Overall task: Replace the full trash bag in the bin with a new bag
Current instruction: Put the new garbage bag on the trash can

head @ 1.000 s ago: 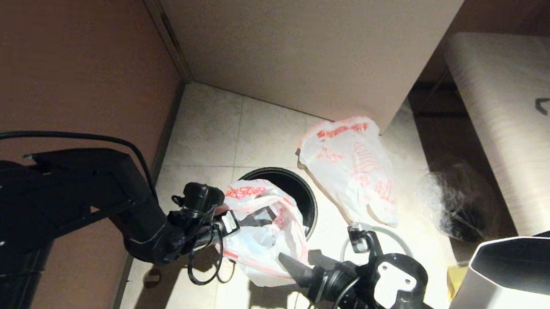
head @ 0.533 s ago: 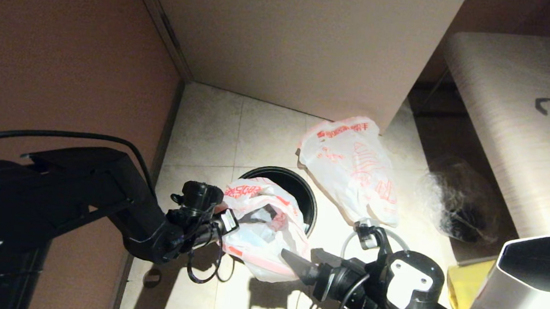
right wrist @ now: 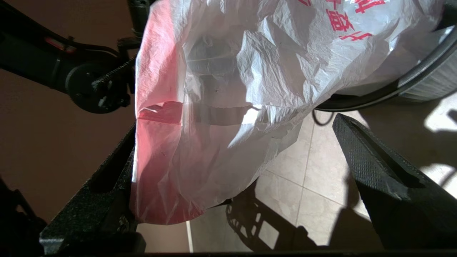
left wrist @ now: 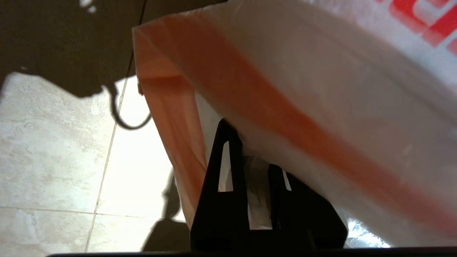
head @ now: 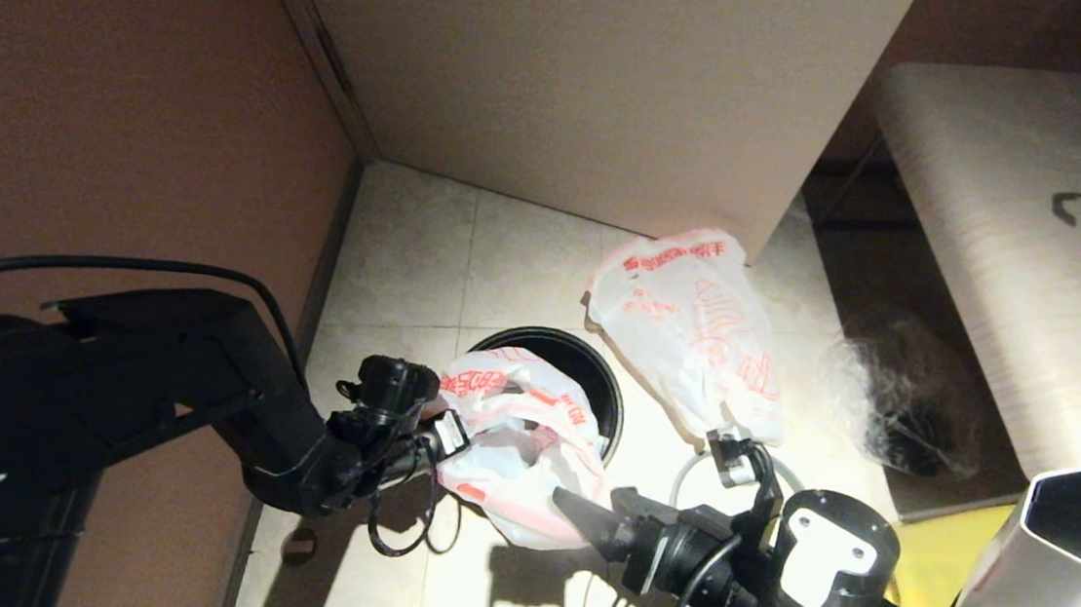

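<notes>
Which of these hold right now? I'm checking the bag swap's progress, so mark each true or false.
1. The left claw is shut on the new bag. True.
2. The right claw is shut on the new bag. False: it is wide open, with the bag's edge hanging between its jaws.
3. The full trash bag sits inside the bin. False: it lies on the floor beside the bin.
4. The new bag hangs partly over the bin's mouth. True.
</notes>
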